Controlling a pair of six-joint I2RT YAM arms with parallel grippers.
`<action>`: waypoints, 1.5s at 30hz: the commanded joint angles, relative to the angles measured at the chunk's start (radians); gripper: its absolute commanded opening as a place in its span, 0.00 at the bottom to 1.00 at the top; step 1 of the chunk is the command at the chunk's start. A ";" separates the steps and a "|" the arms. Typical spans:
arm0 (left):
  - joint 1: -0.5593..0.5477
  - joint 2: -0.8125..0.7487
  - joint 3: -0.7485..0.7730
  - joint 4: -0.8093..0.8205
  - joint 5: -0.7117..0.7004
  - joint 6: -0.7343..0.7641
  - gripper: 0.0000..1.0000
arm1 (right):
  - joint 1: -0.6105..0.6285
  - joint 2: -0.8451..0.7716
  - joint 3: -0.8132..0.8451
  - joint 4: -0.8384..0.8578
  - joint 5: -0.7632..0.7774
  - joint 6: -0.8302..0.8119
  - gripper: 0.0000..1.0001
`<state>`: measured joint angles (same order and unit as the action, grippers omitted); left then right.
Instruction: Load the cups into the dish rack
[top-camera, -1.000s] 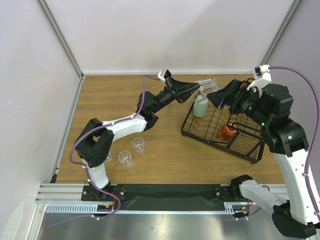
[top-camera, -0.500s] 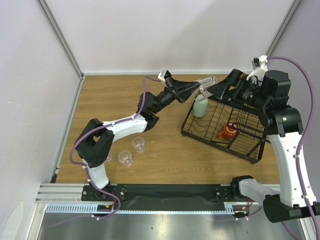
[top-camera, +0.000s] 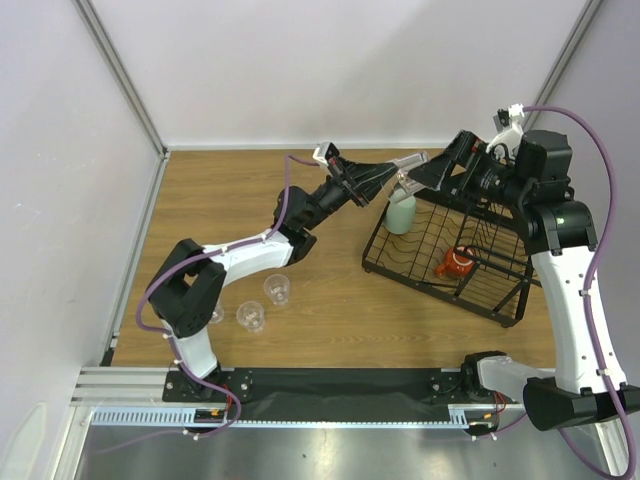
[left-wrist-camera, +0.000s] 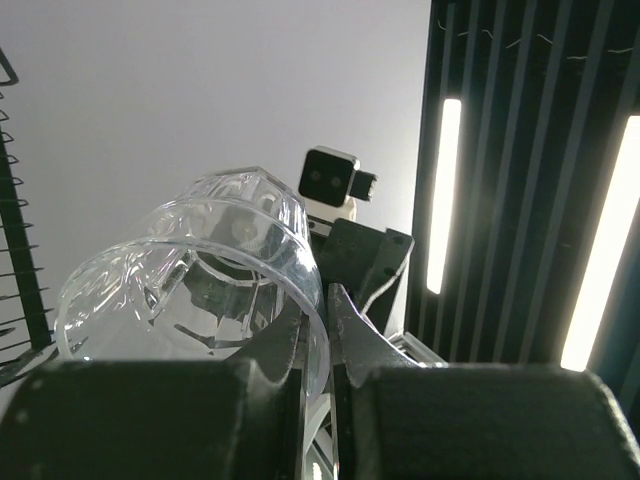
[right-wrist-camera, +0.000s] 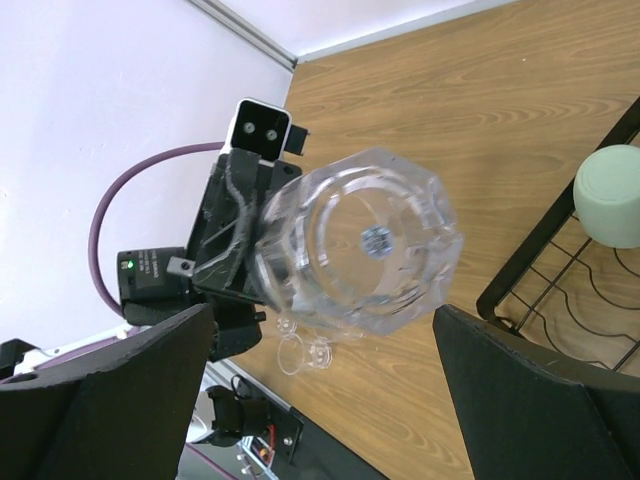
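Two arms meet above the far-left corner of the dish rack, with a clear tumbler between them. The left gripper is clamped on this tumbler; its wrist view shows one finger inside the rim and one outside, pinching the wall. The cup lies on its side in the air, its faceted base pointing at the right arm.

The right gripper faces that base with its jaws spread wide. In its own camera the two dark fingers sit low at either side of the picture, well apart, and neither touches the tumbler.

Inside the rack, a pale mint-green cup stands at the far-left corner, just below the held tumbler. An orange-red mug rests further to the right, among the wires beside the taller basket section.

On the wooden counter, well left of the rack, two more clear tumblers stand near the left arm's base. A third seems to be partly hidden behind that arm — I cannot tell for sure.
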<state>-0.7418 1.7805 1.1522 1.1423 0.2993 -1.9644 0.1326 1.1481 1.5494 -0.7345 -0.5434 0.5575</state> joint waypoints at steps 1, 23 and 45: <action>-0.011 -0.089 0.007 0.548 -0.005 -0.085 0.00 | -0.011 0.002 0.046 0.043 -0.029 0.016 1.00; -0.045 -0.104 0.012 0.534 0.018 -0.085 0.00 | -0.021 0.029 0.023 0.162 -0.156 0.070 1.00; 0.001 -0.189 -0.086 0.392 0.112 -0.024 0.72 | -0.021 0.025 -0.022 0.135 -0.130 0.081 0.00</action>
<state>-0.7692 1.7027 1.1053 1.1660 0.3660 -1.9774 0.1101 1.1553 1.4872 -0.6109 -0.6716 0.6289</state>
